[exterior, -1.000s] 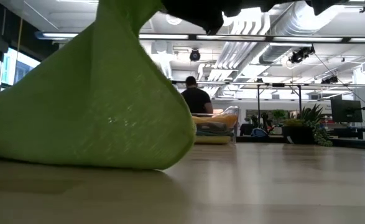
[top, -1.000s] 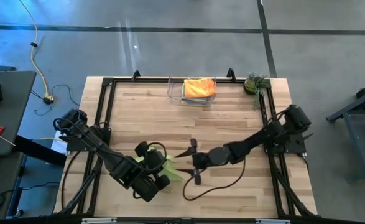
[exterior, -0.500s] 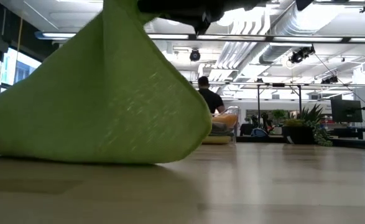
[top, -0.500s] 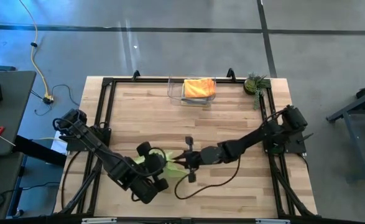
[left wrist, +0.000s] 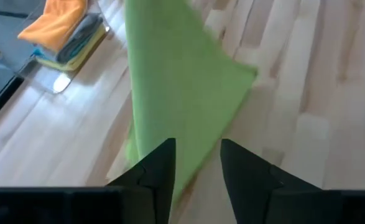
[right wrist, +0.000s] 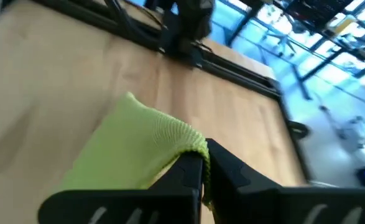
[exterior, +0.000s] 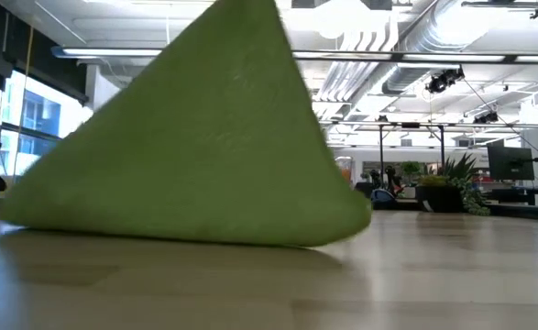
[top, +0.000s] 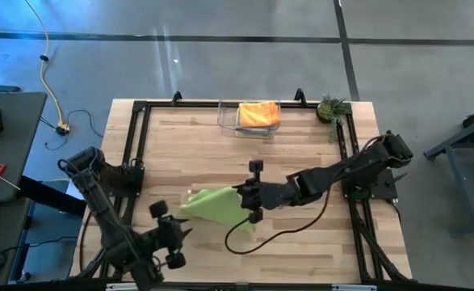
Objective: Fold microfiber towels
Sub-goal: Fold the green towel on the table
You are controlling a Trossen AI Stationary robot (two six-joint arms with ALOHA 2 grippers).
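The lime green towel (top: 214,204) stands like a tent near the middle of the table's near half. Its right end is raised and its lower edge (exterior: 177,234) lies on the wood. My right gripper (top: 243,196) is shut on that raised end. My left gripper (top: 180,234) is open near the table's near left and touches nothing. The towel (left wrist: 182,81) lies ahead of its spread fingers. At the far edge, an orange towel (top: 259,113) tops a small stack of folded towels in the clear bin (top: 225,121). My right gripper pinches a bunched edge of the lime green towel (right wrist: 191,144) between its two fingers, at the towel's right end. The fingers come from the table's right side, slanting down. The towel hangs below them and spreads out to the left, its lower edge on the table.
A small potted plant (top: 332,107) stands at the far right corner. A black frame (top: 140,109) runs along the table's edges. Bare wood lies between the green towel and the bin. A black cable (top: 245,238) loops under the right arm.
My left gripper has opened, let go of the green towel and drawn back toward the near left. My right gripper has shut on the towel's right end and risen. The towel's right end is lifted and its lower edge has stayed on the table.
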